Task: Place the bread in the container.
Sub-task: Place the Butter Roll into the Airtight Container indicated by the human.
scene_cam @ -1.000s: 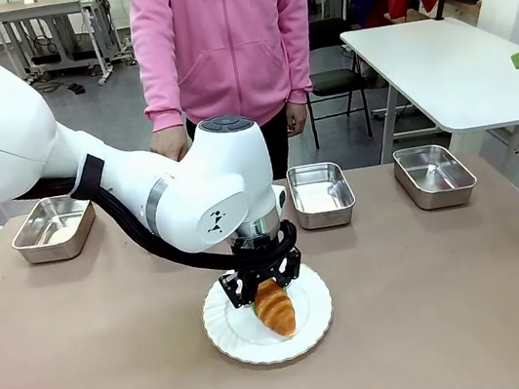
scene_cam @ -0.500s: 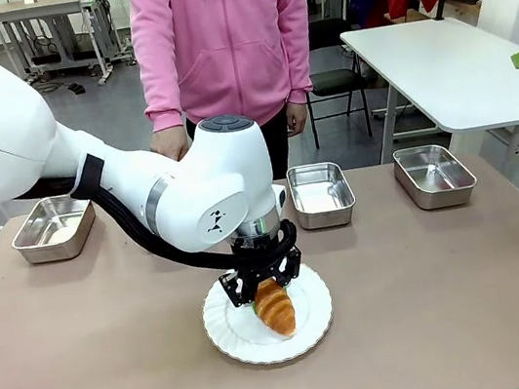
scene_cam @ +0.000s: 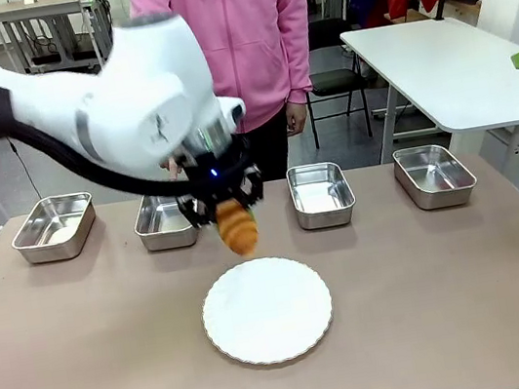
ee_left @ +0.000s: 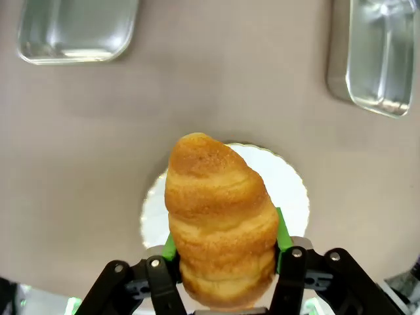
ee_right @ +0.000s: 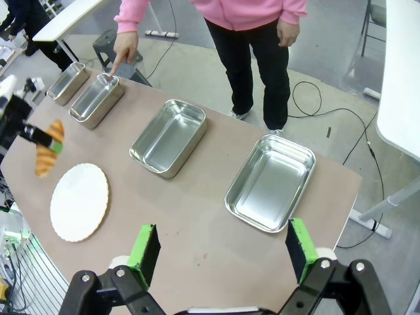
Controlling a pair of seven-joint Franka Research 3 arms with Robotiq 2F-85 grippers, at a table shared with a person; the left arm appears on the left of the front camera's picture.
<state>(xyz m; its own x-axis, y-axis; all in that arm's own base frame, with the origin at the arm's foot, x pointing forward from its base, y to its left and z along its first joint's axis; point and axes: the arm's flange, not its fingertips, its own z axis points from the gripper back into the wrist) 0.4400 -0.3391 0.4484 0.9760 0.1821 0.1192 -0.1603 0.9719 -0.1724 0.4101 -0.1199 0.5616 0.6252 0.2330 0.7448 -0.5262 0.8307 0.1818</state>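
Note:
The bread [scene_cam: 237, 226] [ee_left: 220, 216] [ee_right: 48, 156], a golden-brown croissant, hangs in the air with my left gripper [scene_cam: 224, 203] [ee_left: 226, 244] shut on its thick end. It is above the table between the white plate [scene_cam: 267, 310] and the row of steel trays. The container [scene_cam: 163, 222] [ee_right: 97, 100] is the second tray from the left, just left of the bread. The person's finger [ee_right: 116, 66] points at its far rim. My right gripper [ee_right: 223, 254] is open high above the table's right end, with nothing between its fingers.
Three more steel trays stand in the row: far left [scene_cam: 53, 227], right of centre [scene_cam: 321, 194] and far right [scene_cam: 434, 174]. The person in a pink hoodie [scene_cam: 224, 32] stands at the far edge. The plate [ee_left: 292, 190] lies bare under the bread.
My left gripper has lifted the bread off the plate and carried it up and away toward the trays, slightly left. The plate now lies bare.

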